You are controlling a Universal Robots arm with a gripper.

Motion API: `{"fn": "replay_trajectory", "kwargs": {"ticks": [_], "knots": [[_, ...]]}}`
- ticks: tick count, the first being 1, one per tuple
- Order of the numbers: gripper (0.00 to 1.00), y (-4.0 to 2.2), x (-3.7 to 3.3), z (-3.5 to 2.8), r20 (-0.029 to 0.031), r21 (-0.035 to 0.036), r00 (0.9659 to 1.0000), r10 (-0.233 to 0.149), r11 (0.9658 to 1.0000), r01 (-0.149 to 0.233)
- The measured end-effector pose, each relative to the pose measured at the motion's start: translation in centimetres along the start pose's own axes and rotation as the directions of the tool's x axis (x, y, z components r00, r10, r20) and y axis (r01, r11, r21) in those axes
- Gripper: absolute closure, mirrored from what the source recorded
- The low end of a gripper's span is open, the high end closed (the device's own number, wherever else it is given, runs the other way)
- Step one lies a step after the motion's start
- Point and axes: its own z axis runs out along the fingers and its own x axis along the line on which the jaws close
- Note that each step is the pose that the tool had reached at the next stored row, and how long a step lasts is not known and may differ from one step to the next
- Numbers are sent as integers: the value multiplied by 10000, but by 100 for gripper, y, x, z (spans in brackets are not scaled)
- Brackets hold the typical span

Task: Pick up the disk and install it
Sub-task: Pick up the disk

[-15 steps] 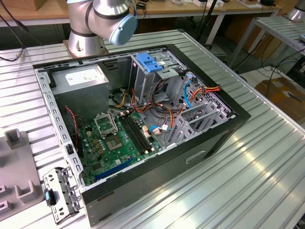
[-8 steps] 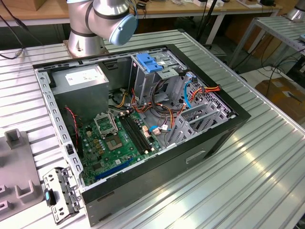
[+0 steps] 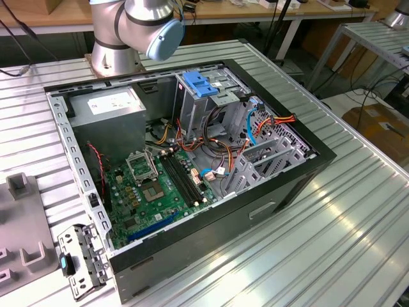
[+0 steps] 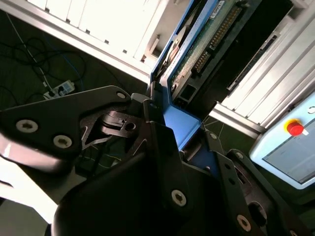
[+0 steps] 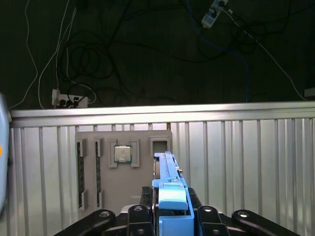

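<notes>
My gripper [image 5: 170, 216] is shut on the disk [image 5: 166, 169], which stands edge-on between the black fingers [image 5: 140, 216] with its blue side rail [image 5: 171, 196] facing the first wrist camera. In the second wrist view the disk's green circuit board [image 4: 204, 42] and blue rail [image 4: 179, 123] rise out of the gripper [image 4: 172, 132]. The disk hangs in the air above the ribbed metal table [image 5: 246, 162], clear of the grey tray [image 5: 123, 172]. The arm's base and elbow [image 3: 137, 25] stand behind the open computer case [image 3: 185, 173] in the exterior view.
The case holds a metal drive cage [image 3: 220, 109] topped by a blue bracket [image 3: 201, 85], a grey power supply [image 3: 108, 105], a motherboard [image 3: 160, 185] and loose cables [image 3: 255, 125]. The grey tray carries a processor [image 5: 123, 154]. A pendant with a red button [image 4: 294, 128] stands nearby.
</notes>
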Motion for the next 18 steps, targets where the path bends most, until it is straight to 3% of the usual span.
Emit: {"fn": "replay_trajectory", "kwargs": {"ticks": [7,14,18], "knots": [[63,0,0,-69,-70,2,10000,0,10000,0],[63,-1,0,-83,-73,2,10000,0,10000,0],[63,-1,0,-137,-73,3,10000,0,10000,0]]}}
